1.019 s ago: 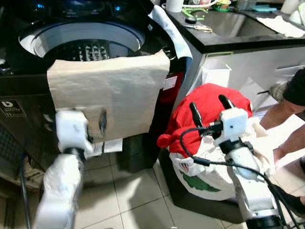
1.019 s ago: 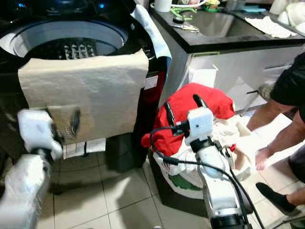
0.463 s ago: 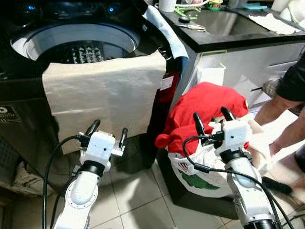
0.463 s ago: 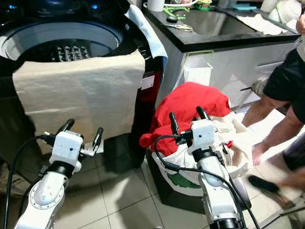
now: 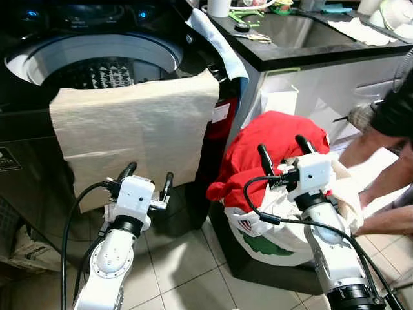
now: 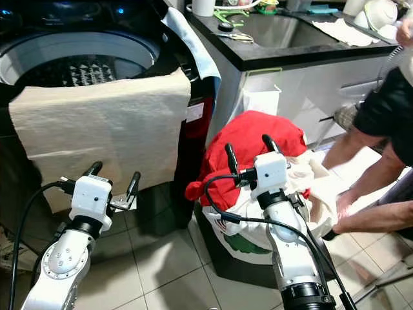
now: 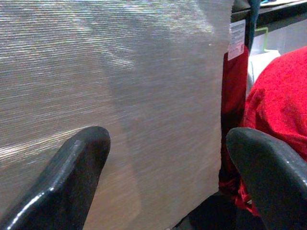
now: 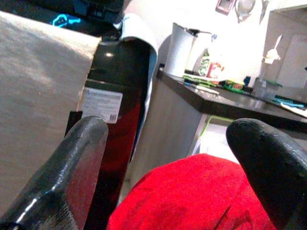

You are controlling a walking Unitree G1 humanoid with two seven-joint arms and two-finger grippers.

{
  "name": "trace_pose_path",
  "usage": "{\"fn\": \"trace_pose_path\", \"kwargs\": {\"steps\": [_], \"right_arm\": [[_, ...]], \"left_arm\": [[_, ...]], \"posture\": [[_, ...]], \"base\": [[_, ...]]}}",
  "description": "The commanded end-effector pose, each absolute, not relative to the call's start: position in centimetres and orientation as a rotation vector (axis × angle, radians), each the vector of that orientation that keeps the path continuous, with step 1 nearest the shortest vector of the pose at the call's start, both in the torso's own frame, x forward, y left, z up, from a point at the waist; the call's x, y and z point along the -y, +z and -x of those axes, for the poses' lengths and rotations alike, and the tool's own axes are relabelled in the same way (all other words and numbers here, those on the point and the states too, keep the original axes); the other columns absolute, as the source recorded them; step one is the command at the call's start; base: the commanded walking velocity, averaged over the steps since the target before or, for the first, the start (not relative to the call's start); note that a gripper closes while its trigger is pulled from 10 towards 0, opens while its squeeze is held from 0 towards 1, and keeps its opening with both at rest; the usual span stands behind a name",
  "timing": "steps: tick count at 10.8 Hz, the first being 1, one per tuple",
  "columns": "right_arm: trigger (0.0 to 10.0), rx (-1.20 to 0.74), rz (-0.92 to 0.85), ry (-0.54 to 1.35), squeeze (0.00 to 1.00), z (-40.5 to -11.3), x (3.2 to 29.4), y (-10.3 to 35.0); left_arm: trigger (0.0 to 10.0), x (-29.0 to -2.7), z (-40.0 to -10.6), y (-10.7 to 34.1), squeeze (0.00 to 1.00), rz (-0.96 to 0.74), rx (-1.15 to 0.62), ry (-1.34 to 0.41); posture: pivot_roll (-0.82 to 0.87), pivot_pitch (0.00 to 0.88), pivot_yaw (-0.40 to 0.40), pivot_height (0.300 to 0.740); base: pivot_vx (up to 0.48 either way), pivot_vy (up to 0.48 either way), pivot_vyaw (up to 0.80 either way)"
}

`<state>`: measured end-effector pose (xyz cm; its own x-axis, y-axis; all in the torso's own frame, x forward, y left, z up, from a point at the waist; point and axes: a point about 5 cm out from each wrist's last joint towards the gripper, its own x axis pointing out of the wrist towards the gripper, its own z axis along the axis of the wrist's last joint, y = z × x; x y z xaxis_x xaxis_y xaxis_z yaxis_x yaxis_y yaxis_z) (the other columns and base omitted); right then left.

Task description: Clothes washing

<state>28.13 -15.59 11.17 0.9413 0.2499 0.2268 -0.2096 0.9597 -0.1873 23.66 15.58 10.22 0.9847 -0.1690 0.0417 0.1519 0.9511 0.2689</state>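
The red garment point(image 5: 274, 152) sits heaped on top of the laundry basket point(image 5: 271, 242) in the lower centre-right of the left eye view, with paler clothes bunched under and beside it. The right gripper point(image 5: 284, 150) is raised directly in front of this heap, its two black fingers spread apart and holding nothing; in the right wrist view the red cloth fills the space low between the fingers, so the garment lies just ahead of and slightly below the fingertips. That is the relation the coming move seems to turn on: a short reach forward and down should put the open fingers around a fold of the red cloth. The heap runs roughly from lower left to upper right in the frame, with a loose edge hanging toward the washing machine point(image 5: 97, 58).

The left gripper point(image 5: 147, 182) is in the lower left of the frame, also spread open and empty, pointing at the beige cloth point(image 5: 135, 126) that hangs over the washer's front rim. The red garment lies well off to its side, so the right arm is plainly the nearer one. The open drum point(image 5: 90, 68) sits in the upper left, up and across from the basket. A person's bare legs are at the right edge, near the basket
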Motion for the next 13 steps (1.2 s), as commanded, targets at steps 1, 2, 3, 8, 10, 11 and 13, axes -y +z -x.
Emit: {"fn": "trace_pose_path", "kwargs": {"steps": [1, 2, 3, 8, 10, 11, 13], "right_arm": [[10.0, 0.238, 0.172, 0.227, 0.0, -28.2, 16.1, 10.9], [10.0, 0.237, 0.17, 0.223, 0.0, -28.5, 16.1, 11.0], [10.0, 0.239, 0.169, 0.226, 0.0, -28.6, 15.9, 11.0], [10.0, 0.224, 0.147, 0.329, 0.0, -29.0, 13.8, 10.9], [10.0, 0.22, 0.15, 0.356, 0.0, -28.5, 13.6, 10.6], [10.0, 0.222, 0.155, 0.35, 0.0, -28.6, 13.8, 10.6], [10.0, 0.226, 0.157, 0.332, 0.0, -29.1, 14.1, 10.9]], "left_arm": [[10.0, -15.1, -23.6, 10.6, 0.0, -0.247, 0.079, -0.188], [10.0, -15.1, -23.4, 10.5, 0.0, -0.238, 0.069, -0.196], [10.0, -15.3, -23.4, 10.4, 0.0, -0.239, 0.064, -0.194], [10.0, -16.6, -23.4, 10.4, 0.0, -0.23, 0.069, -0.129], [10.0, -16.3, -23.2, 10.7, 0.0, -0.225, 0.082, -0.179], [10.0, -16.0, -23.2, 10.7, 0.0, -0.224, 0.088, -0.212], [10.0, -16.1, -23.8, 11.1, 0.0, -0.206, 0.102, -0.254]], "posture": [[0.12, 0.0, -0.053, 0.74], [0.12, 0.0, -0.052, 0.74], [0.13, 0.0, -0.059, 0.74], [0.17, 0.0, -0.162, 0.74], [0.16, 0.0, -0.127, 0.74], [0.16, 0.0, -0.117, 0.74], [0.15, 0.0, -0.114, 0.74]], "base": [[0.0, 0.0, -0.68], [0.0, 0.0, -0.68], [0.0, 0.0, -0.68], [0.0, 0.0, -0.66], [0.0, 0.0, -0.66], [0.0, 0.0, -0.66], [0.0, 0.0, -0.67]]}}
